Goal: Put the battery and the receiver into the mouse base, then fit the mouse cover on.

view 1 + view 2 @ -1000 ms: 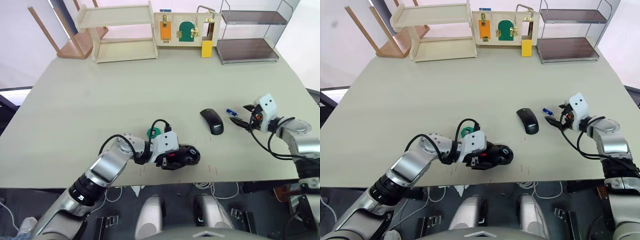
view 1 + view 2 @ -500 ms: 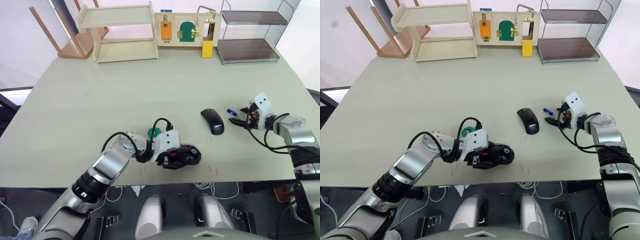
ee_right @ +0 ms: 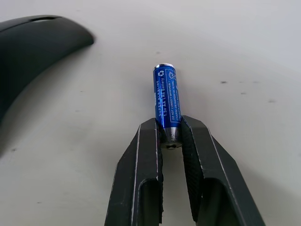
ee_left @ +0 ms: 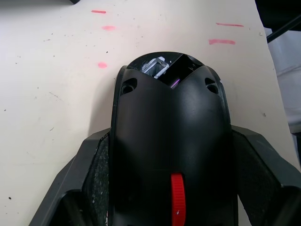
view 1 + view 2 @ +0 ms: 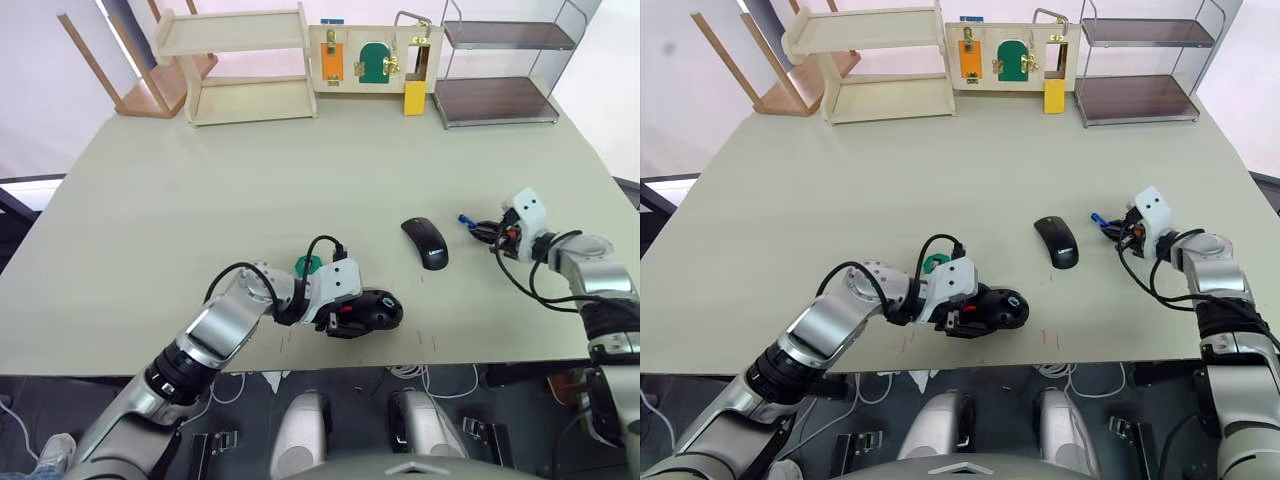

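- The battery [image 3: 166, 100], a bright-blue cylinder with white print along its side, lies on the table [image 5: 200, 200] near the robot's right edge, just beyond the mouse cover [image 5: 425, 242].
- The mouse base [image 4: 170, 141], black with a red scroll wheel, sits toward the table's front edge, its far end open on a pale inner compartment.
- The base's near end is cut off in the left wrist view; the compartment's contents are hard to make out.
- The right gripper [image 3: 169, 134] pinches the battery's near end, fingers almost closed.
- The left gripper [image 5: 345, 315] clasps the mouse base by its sides.
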### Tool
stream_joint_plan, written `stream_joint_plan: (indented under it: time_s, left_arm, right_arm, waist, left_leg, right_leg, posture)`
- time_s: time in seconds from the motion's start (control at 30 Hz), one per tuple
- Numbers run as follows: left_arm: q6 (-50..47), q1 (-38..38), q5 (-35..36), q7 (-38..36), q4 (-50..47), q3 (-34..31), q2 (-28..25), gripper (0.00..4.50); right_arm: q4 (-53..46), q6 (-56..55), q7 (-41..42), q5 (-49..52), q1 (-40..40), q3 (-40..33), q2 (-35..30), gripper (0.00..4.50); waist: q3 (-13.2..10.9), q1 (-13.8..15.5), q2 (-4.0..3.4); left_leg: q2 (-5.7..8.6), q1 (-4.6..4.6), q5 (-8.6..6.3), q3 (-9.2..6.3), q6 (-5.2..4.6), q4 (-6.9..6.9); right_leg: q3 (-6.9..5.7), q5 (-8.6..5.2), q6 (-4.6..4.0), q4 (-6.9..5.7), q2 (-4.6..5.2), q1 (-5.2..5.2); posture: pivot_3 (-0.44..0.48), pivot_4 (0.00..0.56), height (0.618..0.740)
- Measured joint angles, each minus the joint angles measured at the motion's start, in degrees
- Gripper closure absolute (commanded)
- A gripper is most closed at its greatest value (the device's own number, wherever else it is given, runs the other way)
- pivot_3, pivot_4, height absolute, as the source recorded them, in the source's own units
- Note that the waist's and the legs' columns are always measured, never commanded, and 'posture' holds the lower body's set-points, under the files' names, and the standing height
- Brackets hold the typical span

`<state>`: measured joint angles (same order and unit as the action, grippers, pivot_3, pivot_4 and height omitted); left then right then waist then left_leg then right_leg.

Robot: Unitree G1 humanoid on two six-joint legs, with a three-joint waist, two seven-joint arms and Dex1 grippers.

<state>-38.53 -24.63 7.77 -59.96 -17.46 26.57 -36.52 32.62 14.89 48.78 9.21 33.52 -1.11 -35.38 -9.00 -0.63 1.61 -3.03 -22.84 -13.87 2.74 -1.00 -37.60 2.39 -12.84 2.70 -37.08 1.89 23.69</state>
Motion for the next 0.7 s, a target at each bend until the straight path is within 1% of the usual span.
stream_joint_plan:
  time_s: [0.13, 0.17, 0.2, 0.27, 0.3, 0.37, 0.47, 0.5, 0.7]
  left_arm:
    - [-0.9, -0.3, 0.3, 0.0, -0.1, 0.0, 0.1, 1.55]
    - [-0.9, -0.3, 0.3, 0.0, -0.1, 0.0, 0.1, 1.55]
    - [-1.0, -0.4, 0.3, 0.1, -0.1, 0.2, 0.1, 1.55]
    - [-1.0, -0.3, 0.3, 0.1, -0.1, 0.2, 0.0, 1.55]
    - [-0.9, -0.3, 0.3, 0.2, -0.3, 0.4, 0.0, 1.55]
    - [-1.0, -0.4, 0.2, 0.3, -0.3, 0.3, -0.3, 1.55]
    - [-1.0, -0.3, 0.2, 0.5, -0.3, 0.4, -0.2, 1.55]
    - [-0.9, -0.2, 0.2, 0.8, -0.4, 0.4, -0.1, 1.55]
    - [-0.5, 0.1, 0.2, 1.7, -0.5, 0.5, 0.1, 1.55]
  right_arm:
    - [-16.2, 10.1, -1.5, 2.1, -6.5, -2.4, -3.4, 4.43]
    - [-17.0, 10.7, -1.6, 2.3, -6.7, -2.5, -3.6, 4.43]
    - [-22.7, 16.1, -1.9, 4.1, -8.5, -4.1, -5.2, 4.43]
    - [-25.5, 18.7, -1.7, 5.3, -9.4, -4.6, -6.1, 4.43]
    - [-33.2, 26.0, -1.2, 8.8, -12.5, -6.2, -8.1, 4.43]
    - [-40.4, 32.3, -1.0, 12.4, -14.3, -7.6, -9.3, 4.43]
    - [-47.1, 38.8, -1.4, 16.6, -15.0, -8.9, -9.7, 4.43]
    - [-52.1, 43.7, -1.5, 20.1, -16.0, -9.2, -10.5, 4.43]
    - [-66.3, 59.0, -2.2, 33.0, -18.0, -9.6, -10.9, 4.43]
  waist:
    - [0.0, 0.1, -0.05]
    - [0.0, 0.1, -0.06]
    - [0.0, 0.1, -0.08]
    - [0.0, 0.1, -0.07]
    - [0.0, 0.3, -0.13]
    - [0.0, 0.1, -0.14]
    - [0.0, 0.0, -0.14]
    - [0.0, 0.0, -0.13]
    - [0.0, 0.0, -0.12]
  left_leg:
    - [0.0, -0.03, 0.0, -0.02, 0.0, 0.0]
    - [0.0, -0.03, 0.0, -0.02, 0.0, 0.0]
    - [0.0, -0.03, 0.0, -0.02, 0.0, 0.0]
    - [-0.01, 0.01, 0.0, -0.03, 0.0, 0.0]
    - [-0.01, -0.01, 0.0, -0.05, 0.0, 0.0]
    - [-0.02, -0.01, 0.0, -0.05, 0.0, 0.0]
    - [-0.01, 0.0, 0.0, -0.05, 0.0, -0.03]
    - [-0.03, 0.0, 0.0, -0.09, 0.0, -0.03]
    - [-0.02, -0.04, 0.0, -0.09, 0.0, -0.03]
  right_leg:
    - [-0.02, 0.0, 0.01, 0.0, 0.0, 0.01]
    - [-0.02, 0.0, 0.01, 0.0, 0.0, 0.01]
    - [-0.02, -0.01, 0.01, 0.0, 0.01, 0.01]
    - [-0.03, -0.02, 0.01, -0.01, -0.01, 0.0]
    - [-0.05, -0.07, -0.09, -0.01, 0.0, 0.01]
    - [-0.04, -0.11, -0.13, -0.01, -0.02, 0.01]
    - [-0.02, -0.17, -0.07, -0.01, -0.01, 0.0]
    - [-0.05, -0.22, -0.04, -0.01, -0.02, 0.0]
    - [-0.05, -0.22, -0.04, 0.01, 0.01, 0.0]
  posture:
    - [0.0, 0.15, 0.74]
    - [0.0, 0.15, 0.74]
    - [0.0, 0.15, 0.74]
    - [0.0, 0.15, 0.74]
    - [0.0, 0.15, 0.74]
    - [0.0, 0.15, 0.74]
    - [0.0, 0.15, 0.74]
    - [0.0, 0.15, 0.74]
    - [0.0, 0.15, 0.74]
